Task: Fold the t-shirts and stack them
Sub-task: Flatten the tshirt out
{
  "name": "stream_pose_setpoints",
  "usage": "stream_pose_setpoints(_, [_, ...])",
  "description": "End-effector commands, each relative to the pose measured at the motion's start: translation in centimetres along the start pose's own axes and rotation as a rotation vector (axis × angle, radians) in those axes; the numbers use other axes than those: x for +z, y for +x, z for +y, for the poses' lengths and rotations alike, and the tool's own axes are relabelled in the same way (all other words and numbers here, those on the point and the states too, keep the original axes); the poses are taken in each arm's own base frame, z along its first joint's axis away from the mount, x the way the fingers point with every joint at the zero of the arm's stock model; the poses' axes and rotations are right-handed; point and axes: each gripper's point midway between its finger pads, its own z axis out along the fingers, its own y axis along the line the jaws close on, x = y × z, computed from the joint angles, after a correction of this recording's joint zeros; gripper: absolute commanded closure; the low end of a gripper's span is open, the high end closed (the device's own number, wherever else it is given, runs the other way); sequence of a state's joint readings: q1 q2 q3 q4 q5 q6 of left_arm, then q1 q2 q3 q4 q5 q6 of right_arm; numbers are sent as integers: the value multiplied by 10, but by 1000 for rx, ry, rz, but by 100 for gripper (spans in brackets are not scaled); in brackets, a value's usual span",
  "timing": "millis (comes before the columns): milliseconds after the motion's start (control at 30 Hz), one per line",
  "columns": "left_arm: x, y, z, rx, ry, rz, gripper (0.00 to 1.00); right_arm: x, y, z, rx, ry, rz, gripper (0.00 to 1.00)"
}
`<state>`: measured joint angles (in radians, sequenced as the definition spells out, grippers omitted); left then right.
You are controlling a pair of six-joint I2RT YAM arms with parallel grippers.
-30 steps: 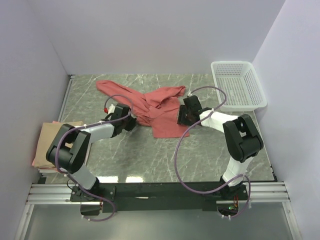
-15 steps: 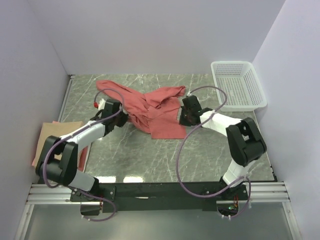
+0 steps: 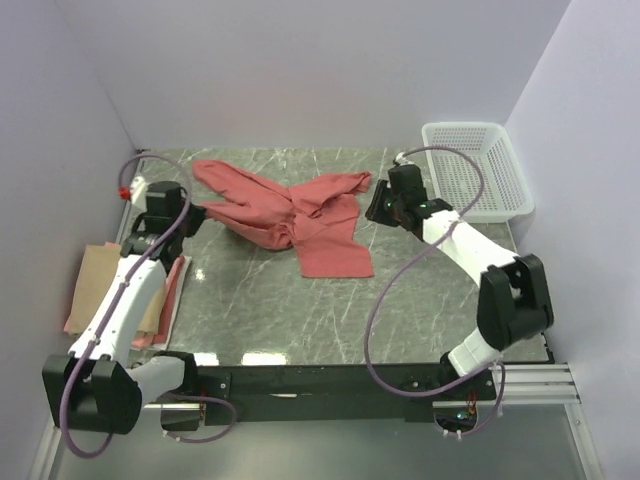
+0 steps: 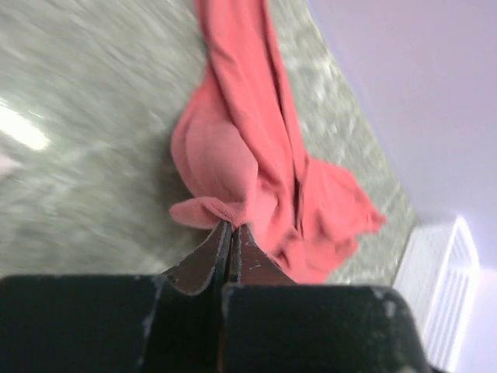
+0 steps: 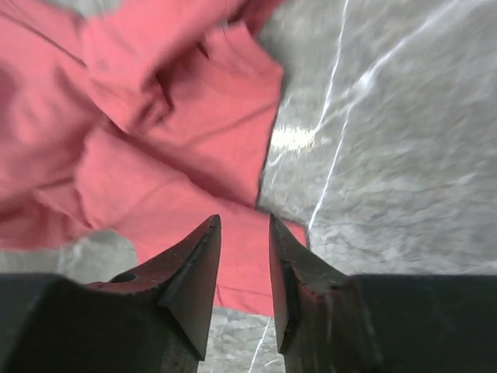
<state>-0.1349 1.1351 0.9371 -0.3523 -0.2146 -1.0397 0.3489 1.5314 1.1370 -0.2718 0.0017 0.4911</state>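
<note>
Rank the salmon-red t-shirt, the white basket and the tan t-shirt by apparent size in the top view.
1. salmon-red t-shirt, spread out, clearly largest.
2. white basket.
3. tan t-shirt, though the left arm hides part of it, so ranks 2 and 3 are unsure.

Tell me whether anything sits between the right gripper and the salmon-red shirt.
Nothing visible does. The right gripper, jaws apart, hangs right at an edge of the salmon-red shirt; the white basket stands off to its side.
</note>
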Motion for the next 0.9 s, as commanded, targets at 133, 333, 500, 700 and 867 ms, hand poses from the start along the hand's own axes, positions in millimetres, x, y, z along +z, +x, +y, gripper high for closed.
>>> stream_pose_setpoints(133, [-19, -60, 24, -6, -51, -103, 99, 55, 30, 3, -30, 28, 119, 58])
stream_pose_setpoints(333, [-21, -69, 21, -4, -16, -90, 99, 91, 35, 7, -18, 90, 134, 55])
stream_pose_setpoints(500, [-19, -65, 20, 4, 2, -74, 99, 110, 48, 26, -27, 96, 140, 50])
stream_pose_setpoints(700, [-17, -64, 21, 13, 3, -65, 99, 121, 62, 32, -73, 204, 162, 50])
stream_pose_setpoints(867, [-17, -66, 19, 16, 12, -63, 99, 116, 72, 22, -72, 251, 167, 50])
